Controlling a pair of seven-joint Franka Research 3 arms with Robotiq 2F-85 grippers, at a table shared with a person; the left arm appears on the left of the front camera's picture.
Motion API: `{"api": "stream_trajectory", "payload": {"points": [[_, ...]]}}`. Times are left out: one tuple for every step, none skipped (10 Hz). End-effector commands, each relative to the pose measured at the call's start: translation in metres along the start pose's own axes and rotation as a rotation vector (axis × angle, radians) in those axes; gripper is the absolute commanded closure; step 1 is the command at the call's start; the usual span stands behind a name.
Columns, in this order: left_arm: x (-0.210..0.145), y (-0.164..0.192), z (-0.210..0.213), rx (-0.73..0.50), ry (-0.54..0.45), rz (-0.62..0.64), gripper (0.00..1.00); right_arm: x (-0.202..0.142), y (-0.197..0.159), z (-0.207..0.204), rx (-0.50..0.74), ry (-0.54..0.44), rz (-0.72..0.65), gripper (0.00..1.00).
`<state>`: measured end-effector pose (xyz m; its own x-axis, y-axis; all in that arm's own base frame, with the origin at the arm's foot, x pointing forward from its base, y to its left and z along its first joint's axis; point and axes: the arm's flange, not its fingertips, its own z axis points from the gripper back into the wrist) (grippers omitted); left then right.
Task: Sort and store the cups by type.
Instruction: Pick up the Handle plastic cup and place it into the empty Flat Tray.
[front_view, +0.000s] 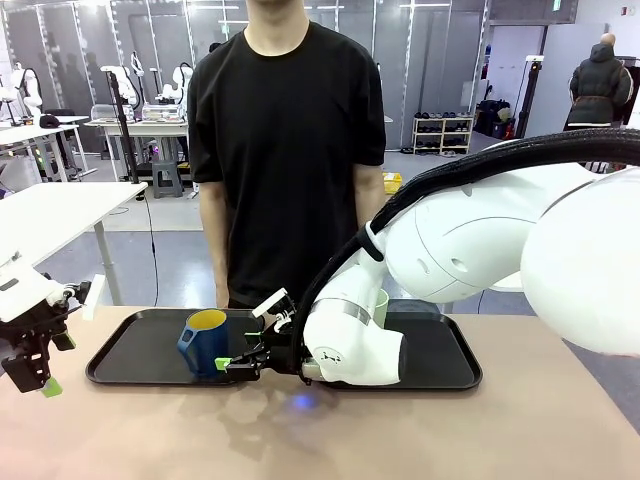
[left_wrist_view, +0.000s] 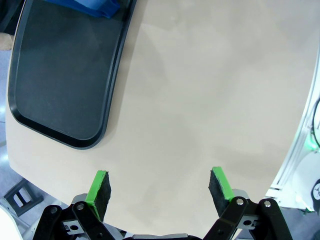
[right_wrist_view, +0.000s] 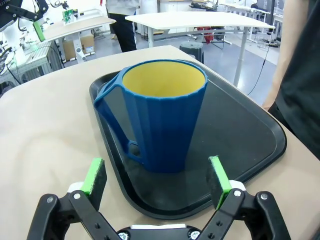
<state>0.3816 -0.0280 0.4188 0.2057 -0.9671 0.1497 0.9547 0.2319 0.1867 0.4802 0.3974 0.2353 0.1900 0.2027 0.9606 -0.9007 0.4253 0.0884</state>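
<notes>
Upright on the right part of the left black tray (front_view: 150, 372), the dark blue mug (front_view: 204, 342) stood with its yellow inside facing up, the right gripper (front_view: 238, 364) low and just beside it, not touching. From the front the mug was partly covered by that gripper's fingers and looked plain; the right wrist view gave far more — the mug (right_wrist_view: 162, 117) had a ribbed, faceted wall that narrowed toward the base, a thin looped handle on the picture's left, and a dim reflection on the glossy tray (right_wrist_view: 250, 150) beneath it. There the right gripper (right_wrist_view: 156, 183) had its jaws spread wide, green pads (right_wrist_view: 94, 176) standing to either side of the mug's foot with nothing between them. Behind the right arm's white body, the front view showed a sliver of the pale green tumbler (front_view: 380, 306), on the other black tray; how it stood could not be told.

The left wrist view caught one corner of the mug (left_wrist_view: 92, 7) at the top edge, over the far part of the tray, and otherwise bare tan table (left_wrist_view: 200, 100). The left gripper (left_wrist_view: 159, 188) hung above that table with its jaws fully apart and empty — in the front view it (front_view: 40, 375) sat off the tray's left end, well apart from the mug. A person in a black shirt (front_view: 285, 130) stood at the far side.
</notes>
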Motion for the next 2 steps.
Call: {"api": "stream_trajectory", "payload": {"points": [[0.0005, 0.0004, 0.0009, 0.013, 0.02, 0.007, 0.0, -0.0006, 0.0003, -0.0018, -0.001, 0.004, 0.02, 0.0], [0.0005, 0.0004, 0.0009, 0.013, 0.02, 0.007, 0.0, -0.0006, 0.0003, -0.0018, -0.001, 0.004, 0.02, 0.0]]}}
